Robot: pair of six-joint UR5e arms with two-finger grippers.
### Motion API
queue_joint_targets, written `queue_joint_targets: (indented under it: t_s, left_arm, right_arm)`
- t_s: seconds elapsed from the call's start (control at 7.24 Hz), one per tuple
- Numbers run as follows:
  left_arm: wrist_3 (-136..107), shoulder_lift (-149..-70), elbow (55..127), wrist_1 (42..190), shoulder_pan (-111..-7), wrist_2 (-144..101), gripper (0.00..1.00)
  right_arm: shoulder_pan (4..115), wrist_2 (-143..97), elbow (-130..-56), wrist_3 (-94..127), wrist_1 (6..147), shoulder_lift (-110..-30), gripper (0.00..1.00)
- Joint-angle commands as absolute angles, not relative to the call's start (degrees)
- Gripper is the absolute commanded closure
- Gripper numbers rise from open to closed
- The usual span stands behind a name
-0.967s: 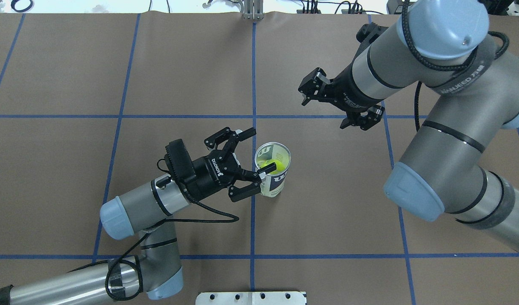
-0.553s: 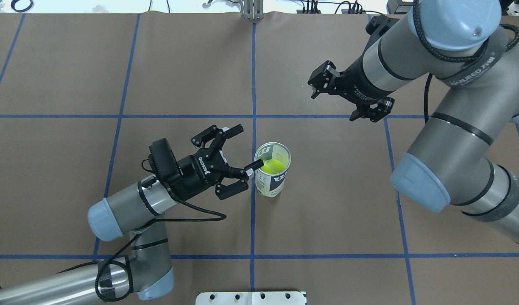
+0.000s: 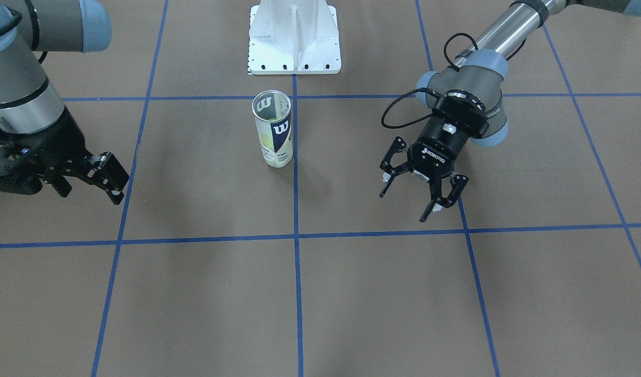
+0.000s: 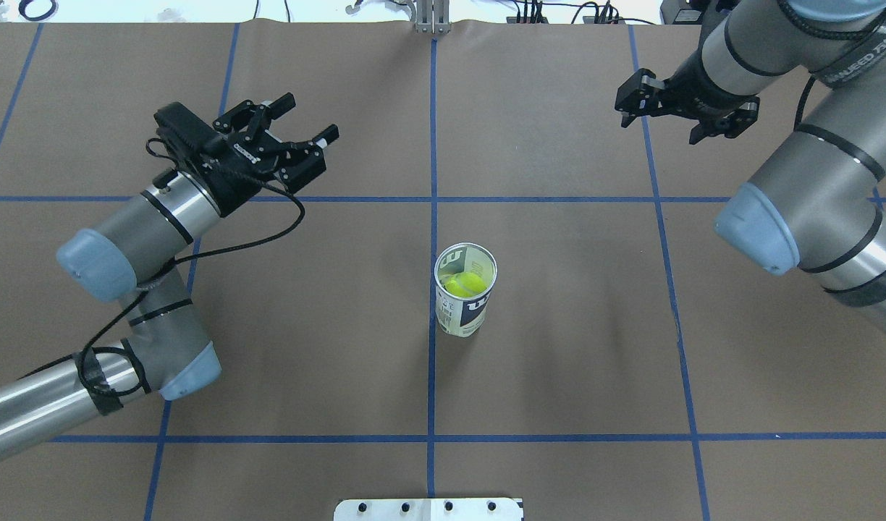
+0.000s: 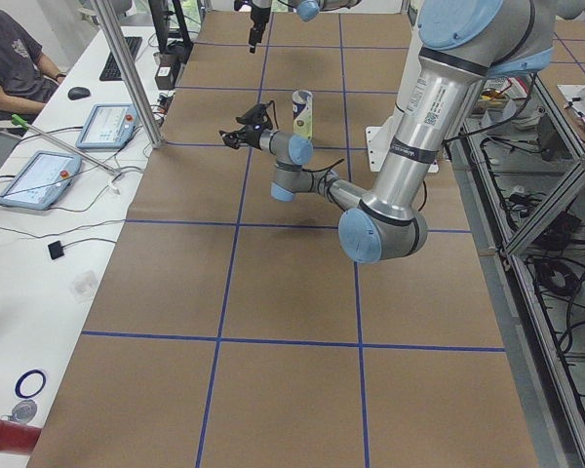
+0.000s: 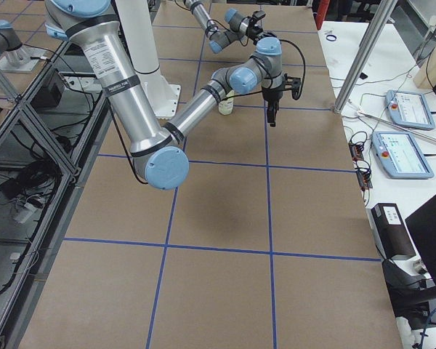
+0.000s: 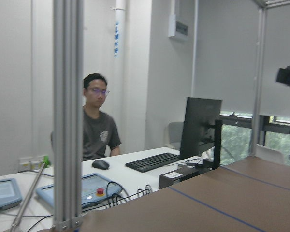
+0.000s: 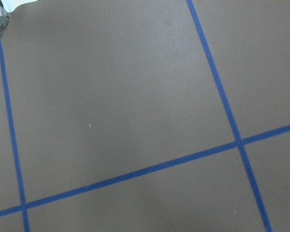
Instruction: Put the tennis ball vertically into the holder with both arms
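Robotics lab, likely, taped grid table (image 4: pixel 559 362), teach pendants (image 5: pixel 105 125), aluminium frame (image 7: pixel 67 111)

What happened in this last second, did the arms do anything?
The left gripper pulled back from the holder, away to the far left, jaws open. The right gripper drew off to the far right. The holder stayed upright with the tennis ball inside.

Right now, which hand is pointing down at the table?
The right hand: its fingers aim down at the brown table. The left hand lies roughly level, pointing outward across it.
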State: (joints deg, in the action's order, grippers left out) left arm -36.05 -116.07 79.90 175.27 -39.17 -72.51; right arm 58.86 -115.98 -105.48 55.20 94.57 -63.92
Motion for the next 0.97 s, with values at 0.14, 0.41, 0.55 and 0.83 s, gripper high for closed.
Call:
queue_joint_targets:
  t_s: [0.14,0.41,0.55,0.83]
  left_arm:
    - [-38.1,-116.8,80.2,145.3,-55.5,-93.7,0.18]
    - [-37.2,-119.3,79.7,126.8,-64.7,-110.5,0.27]
    - [-37.2,-119.1,79.5,123.7,-68.4,-117.9,0.28]
    - [-37.0,-118.7,74.7,119.1,-76.8,-139.5,0.18]
  right_arm:
    - [67.9,-118.6,-96.7,37.2,94.6,-65.0,0.02]
    - [71.6,-121.7,-95.4,34.6,94.6,-67.9,0.01]
    - [73.9,-123.9,-94.8,29.2,94.6,-69.9,0.01]
    - [80.6,-131.8,-91.6,16.2,94.6,-74.9,0.01]
